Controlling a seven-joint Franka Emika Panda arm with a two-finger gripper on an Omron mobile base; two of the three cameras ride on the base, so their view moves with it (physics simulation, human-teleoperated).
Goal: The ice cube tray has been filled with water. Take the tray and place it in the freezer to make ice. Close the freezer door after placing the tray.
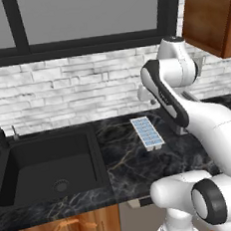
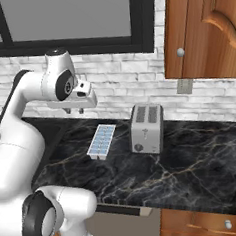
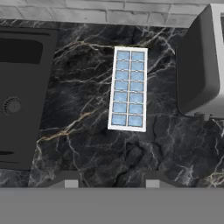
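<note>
Spillage is the main hazard: the ice cube tray [image 3: 127,89] lies flat on the dark marble countertop [image 3: 96,148], between the sink [image 1: 47,166] on the left and the toaster [image 2: 147,128] on the right, every cell filled with water [image 3: 124,65]. Any tilt during lifting likely sheds liquid. The hand [image 2: 74,111] hovers well above the tray, fingers [image 3: 65,181] spread, pinching nothing. A descent off-centre risks striking the toaster or clipping the tray rim.
</note>
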